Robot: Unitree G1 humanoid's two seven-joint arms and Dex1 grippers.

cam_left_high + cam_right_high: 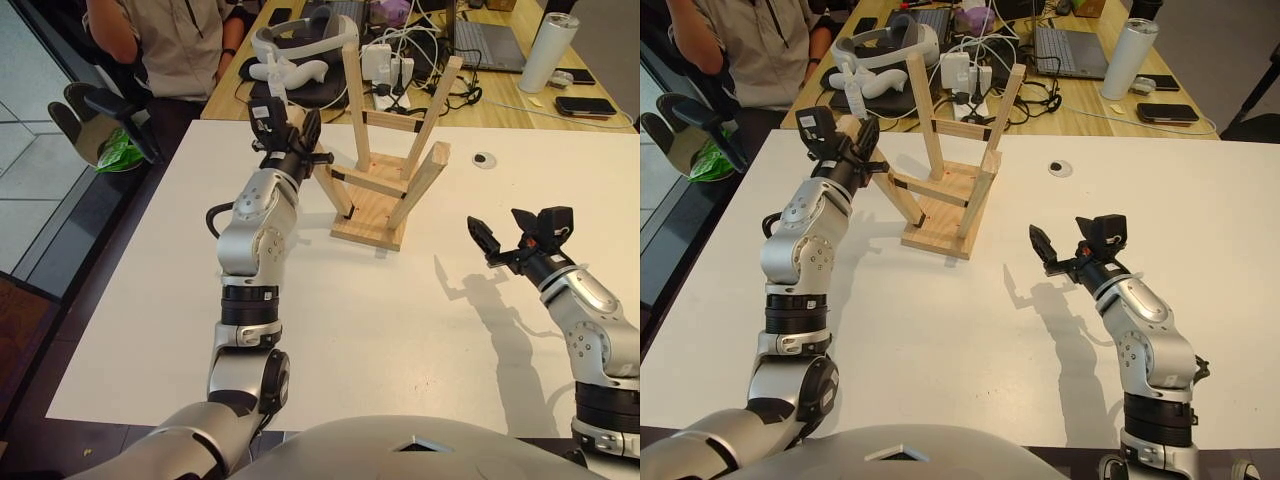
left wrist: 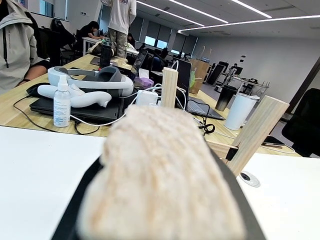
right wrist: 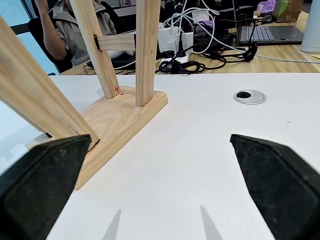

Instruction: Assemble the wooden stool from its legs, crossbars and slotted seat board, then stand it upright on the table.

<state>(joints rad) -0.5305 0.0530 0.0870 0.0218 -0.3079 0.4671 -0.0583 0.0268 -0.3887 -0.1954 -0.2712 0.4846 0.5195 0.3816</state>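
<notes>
The wooden stool stands upside down on the white table, its seat board (image 1: 368, 226) flat on the surface and its legs pointing up. Two legs (image 1: 357, 100) (image 1: 436, 98) rise at the back, joined by a crossbar (image 1: 395, 122). My left gripper (image 1: 300, 150) is shut on the top end of the front-left leg (image 1: 336, 193), which slants toward it; that leg (image 2: 160, 185) lies close between the fingers in the left wrist view. My right gripper (image 1: 502, 233) hovers open over the table right of the stool, nothing between its fingers (image 3: 45, 175).
A round cable grommet (image 1: 484, 160) sits in the table behind the right gripper. The wooden desk beyond holds a headset (image 1: 300, 40), a spray bottle (image 2: 61, 105), cables, a laptop, a white tumbler (image 1: 548, 50) and a phone (image 1: 585, 105). A person sits at the back left.
</notes>
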